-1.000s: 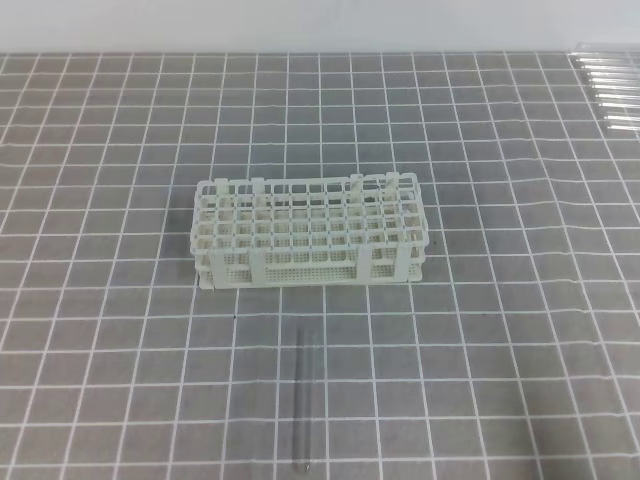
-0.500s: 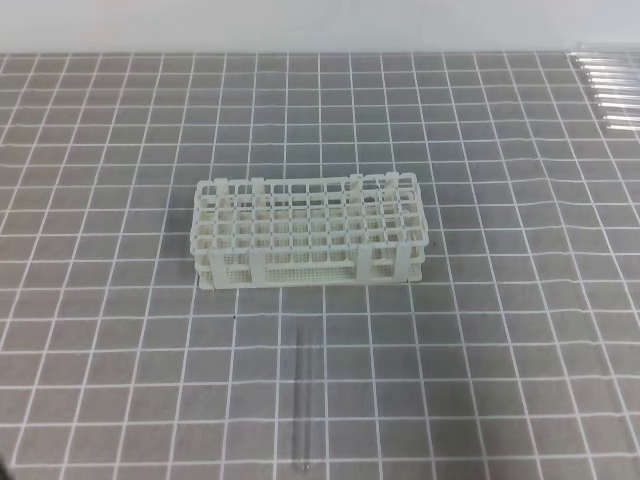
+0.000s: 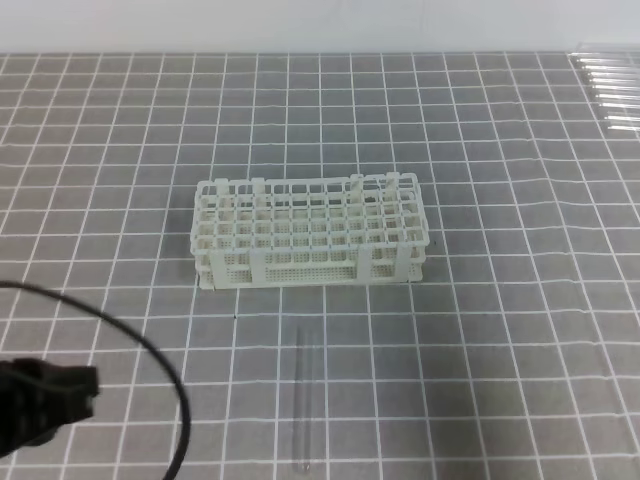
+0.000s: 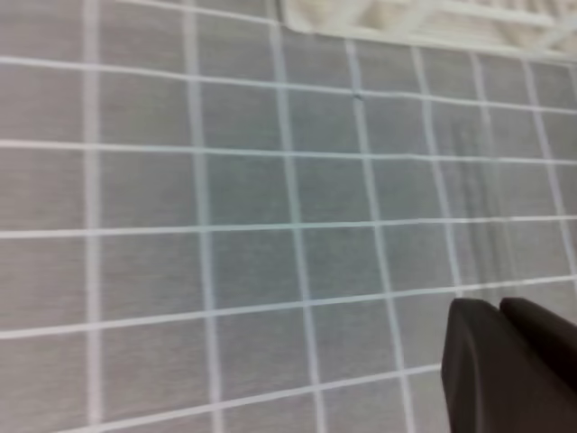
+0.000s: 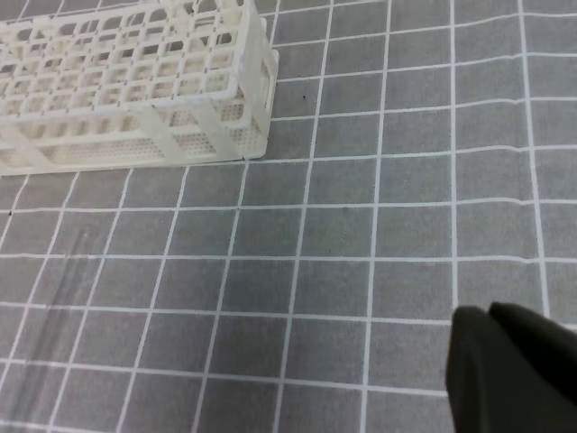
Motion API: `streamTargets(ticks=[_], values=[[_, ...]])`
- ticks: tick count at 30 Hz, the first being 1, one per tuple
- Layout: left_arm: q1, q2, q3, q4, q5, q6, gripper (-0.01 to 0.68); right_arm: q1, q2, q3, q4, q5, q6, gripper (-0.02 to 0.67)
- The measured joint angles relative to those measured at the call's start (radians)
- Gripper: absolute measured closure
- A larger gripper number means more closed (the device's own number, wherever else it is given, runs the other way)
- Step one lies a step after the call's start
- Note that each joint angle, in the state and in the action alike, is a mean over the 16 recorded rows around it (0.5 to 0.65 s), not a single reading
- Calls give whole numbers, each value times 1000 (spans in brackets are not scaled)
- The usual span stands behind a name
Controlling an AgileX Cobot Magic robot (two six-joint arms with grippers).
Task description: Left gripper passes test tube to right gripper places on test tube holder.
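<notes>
The white test tube holder (image 3: 310, 235) stands mid-mat with all holes bare. One clear test tube (image 3: 303, 400) lies flat in front of it, pointing toward the rack. A dark part of my left arm (image 3: 45, 403) with a black cable shows at the lower left edge, well left of the tube. In the left wrist view the left gripper (image 4: 499, 307) shows its black jaws pressed together, holding nothing. The right gripper (image 5: 489, 314) looks the same, with the holder (image 5: 135, 81) far ahead to its left and the tube (image 5: 54, 298) faint at the left.
Several like clear tubes (image 3: 612, 90) lie packed side by side at the far right corner of the grey gridded mat (image 3: 520, 330). The rack's edge (image 4: 433, 18) sits at the top of the left wrist view.
The left arm with its black cable has come into the exterior view at the lower left. The tube and rack have not moved.
</notes>
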Motion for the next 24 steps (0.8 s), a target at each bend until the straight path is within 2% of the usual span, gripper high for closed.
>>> streamTargets(ticks=[5,9,18,24], values=[[-64,174,-48,-135,-1,105,673,0,6,0,-1,9,0,650],[-158,311,-108,-158,-12,93,673,0,6,0,-1,14,0,650],[-452,573,-296,-7,-17,-144,673,0,6,0,-1,32,0,650],[-607,708,-433,139,34,-321,672,3,6,0,-1,42,0,650]])
